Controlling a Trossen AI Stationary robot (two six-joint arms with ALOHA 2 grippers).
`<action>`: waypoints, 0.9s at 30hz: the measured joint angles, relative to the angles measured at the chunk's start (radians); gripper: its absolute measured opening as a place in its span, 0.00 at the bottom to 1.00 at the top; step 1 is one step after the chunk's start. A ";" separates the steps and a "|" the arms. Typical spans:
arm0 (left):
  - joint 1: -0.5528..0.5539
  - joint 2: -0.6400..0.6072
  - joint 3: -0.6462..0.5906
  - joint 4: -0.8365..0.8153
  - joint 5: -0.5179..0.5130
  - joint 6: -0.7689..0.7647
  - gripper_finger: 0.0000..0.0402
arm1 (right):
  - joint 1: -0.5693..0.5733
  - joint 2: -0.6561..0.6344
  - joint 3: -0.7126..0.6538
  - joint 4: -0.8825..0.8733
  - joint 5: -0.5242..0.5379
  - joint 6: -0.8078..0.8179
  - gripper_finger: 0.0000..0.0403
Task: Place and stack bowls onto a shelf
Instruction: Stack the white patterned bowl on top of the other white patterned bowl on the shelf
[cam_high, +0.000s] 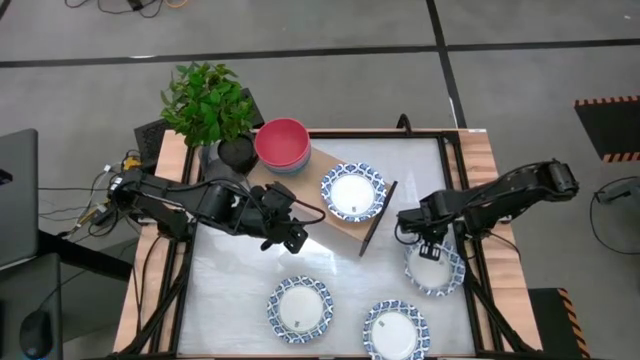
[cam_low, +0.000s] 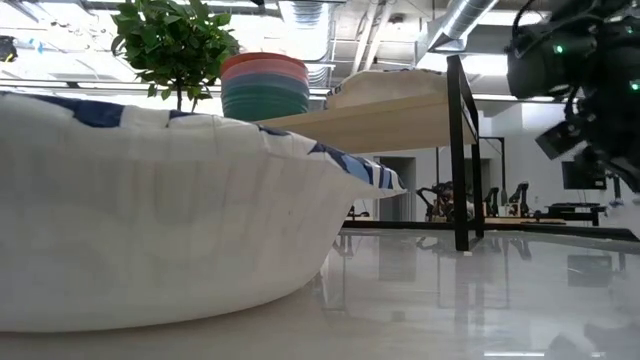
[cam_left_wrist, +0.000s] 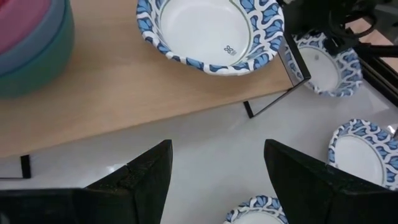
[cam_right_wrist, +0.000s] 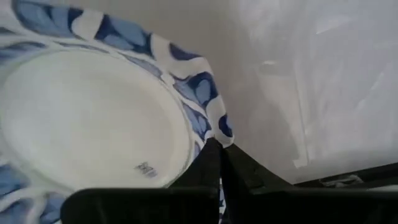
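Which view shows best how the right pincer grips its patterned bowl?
The right wrist view: the right pincer is shut on the patterned bowl's rim, seen close. The high view shows the pincer over that bowl but hides the contact. The left wrist view shows the bowl far off; the low view doesn't show it.

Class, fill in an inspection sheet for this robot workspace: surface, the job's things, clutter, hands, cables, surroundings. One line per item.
Surface: white tabletop, glossy, wooden edges.
Job's things: shelf set diagonally at the back; on it a stack of plain bowls, red on top, and one patterned bowl. Three more patterned bowls on the table: front left, front right, right side.
Clutter: potted plant at the shelf's left end.
Hands: left hand open, in front of the shelf, empty. Right hand shut on the right-side bowl's rim.
Cables: loose wires at the left arm's base.
Surroundings: grey floor; hazard-striped mat at right.
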 joint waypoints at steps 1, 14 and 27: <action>0.000 0.000 0.000 0.000 -0.004 0.003 0.59 | 0.000 0.000 0.013 -0.004 0.001 0.000 0.05; 0.000 0.000 0.000 0.007 0.027 0.400 0.59 | 0.000 0.000 0.319 -0.268 -0.004 0.002 0.05; 0.000 0.000 0.000 0.242 -0.082 1.346 0.59 | 0.000 0.000 0.713 -0.444 -0.056 -0.010 0.05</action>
